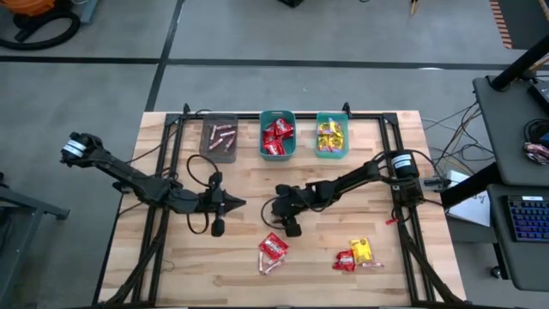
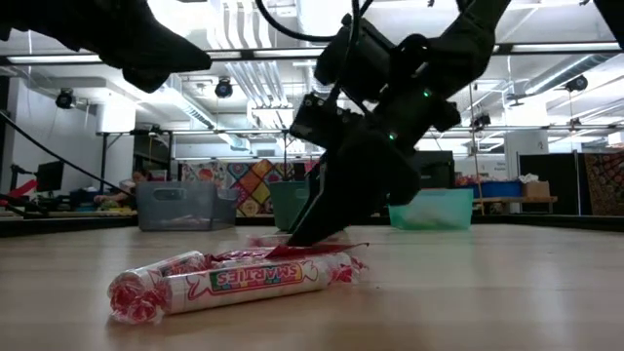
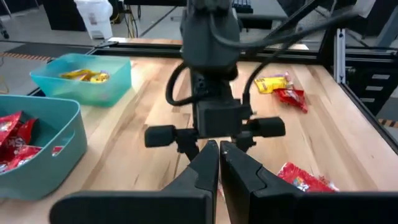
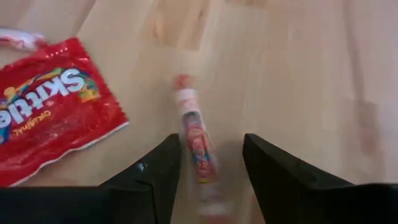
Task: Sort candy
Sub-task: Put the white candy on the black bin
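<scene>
My right gripper (image 4: 211,155) is open and slants down over the middle of the table (image 1: 292,227). Its fingers stand on either side of a thin pinkish-red stick candy (image 4: 198,146) that lies on the wood. Beside it lies a red Skittles packet (image 4: 46,112). Nearer the front edge lie two Smarties rolls (image 2: 234,278). A red packet (image 1: 344,261) and a yellow packet (image 1: 362,250) lie at the front right. My left gripper (image 1: 233,204) is shut and holds nothing, hovering left of centre. My right gripper straddles the stick candy's near half (image 4: 200,163), fingers slanting down and lying along it. The stick runs close by one finger (image 4: 163,167). Whether that finger touches it, I cannot tell. The stick lies flat on the table.
Three bins stand in a row at the far edge: a grey one (image 1: 219,137) with stick pieces, a teal one (image 1: 277,135) with red packets, a teal one (image 1: 331,136) with yellow packets. A black frame (image 1: 393,163) borders the table.
</scene>
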